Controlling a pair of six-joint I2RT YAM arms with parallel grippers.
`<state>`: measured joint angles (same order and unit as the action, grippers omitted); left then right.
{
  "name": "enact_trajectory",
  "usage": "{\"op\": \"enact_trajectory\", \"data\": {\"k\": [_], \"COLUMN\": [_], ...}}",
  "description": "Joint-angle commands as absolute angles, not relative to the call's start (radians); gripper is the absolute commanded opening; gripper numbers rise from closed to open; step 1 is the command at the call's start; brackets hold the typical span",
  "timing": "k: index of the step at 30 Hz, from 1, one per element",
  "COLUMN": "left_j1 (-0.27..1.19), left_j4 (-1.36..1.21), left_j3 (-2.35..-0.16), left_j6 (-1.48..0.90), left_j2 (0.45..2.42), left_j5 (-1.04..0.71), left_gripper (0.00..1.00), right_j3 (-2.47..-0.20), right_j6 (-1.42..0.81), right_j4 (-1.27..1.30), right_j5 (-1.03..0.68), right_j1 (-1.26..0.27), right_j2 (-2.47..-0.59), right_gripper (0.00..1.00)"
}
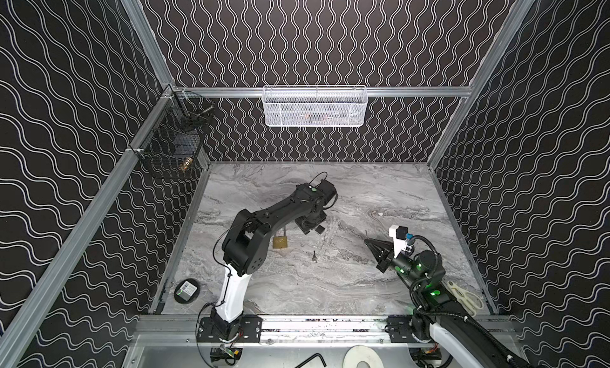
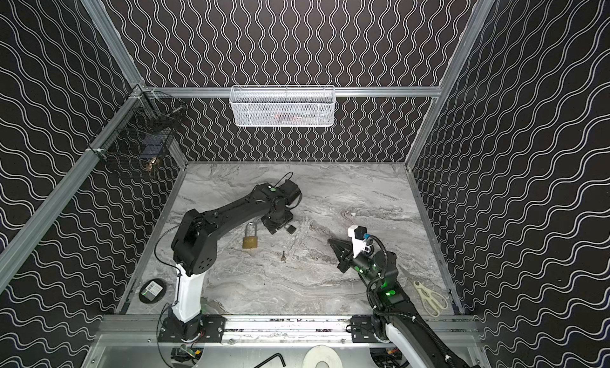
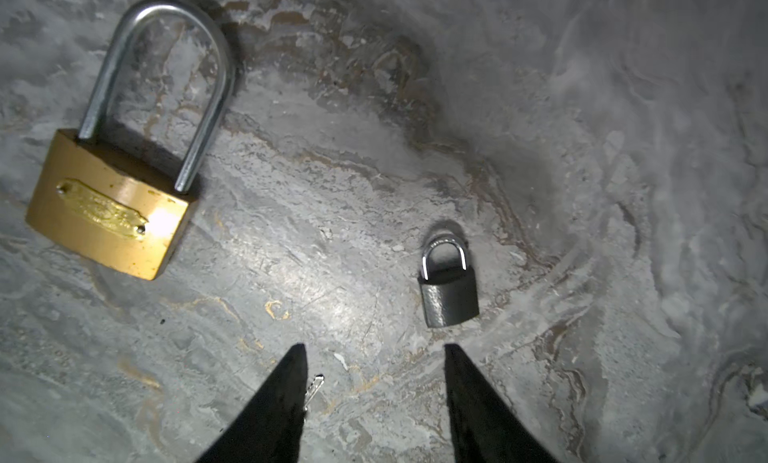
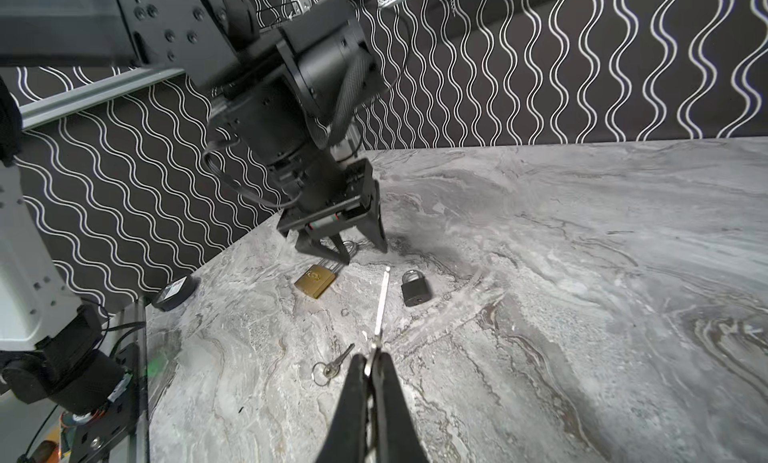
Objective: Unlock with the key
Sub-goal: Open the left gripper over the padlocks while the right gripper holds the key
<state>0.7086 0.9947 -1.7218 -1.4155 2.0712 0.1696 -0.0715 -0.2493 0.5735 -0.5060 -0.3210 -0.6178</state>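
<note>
Marble tabletop (image 4: 582,274) holds two padlocks (image 4: 316,280) (image 4: 415,292), perhaps two keys (image 4: 338,360) (image 4: 382,299).

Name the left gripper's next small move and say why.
Probably ease the left gripper forward over the small dark padlock and close on its body. Its jaws stand apart just short of that padlock, which lies loose on the table, while the right gripper pinches a key. A steadied lock should take the key more easily.

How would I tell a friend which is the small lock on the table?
On the grey marble table, find the big brass padlock near the middle. Just beside it, apart, lies the small padlock: dark grey, short silver loop, far smaller than its brass neighbour.
</note>
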Motion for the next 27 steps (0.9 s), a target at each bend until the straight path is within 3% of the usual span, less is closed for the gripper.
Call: {"op": "enact_trajectory", "data": {"k": [1,14,27], "left_j1": [0.714,0.718,0.715], "left_j4": [1.012,1.063,0.958], "left_j3": [-1.727,-1.749,-1.797], "left_j6": [-1.463,-1.479,-1.416], "left_j2": [2.078,2.102,2.204], "left_j5": [0.176,0.245,0.149], "left_gripper": [0.53,0.52,0.49], "right_j3": [-0.069,-0.072,-0.071], "right_j6": [-0.252,-0.242,-0.245], "right_j4": [0.624,0.606,0.621], "right_j5": [-0.509,-0.501,-0.506], "right_j1": [-0.325,-0.333,-0.333], "right_j2": [-0.615,-0.607,-0.633], "right_gripper": [0.0,0.0,0.0]}}
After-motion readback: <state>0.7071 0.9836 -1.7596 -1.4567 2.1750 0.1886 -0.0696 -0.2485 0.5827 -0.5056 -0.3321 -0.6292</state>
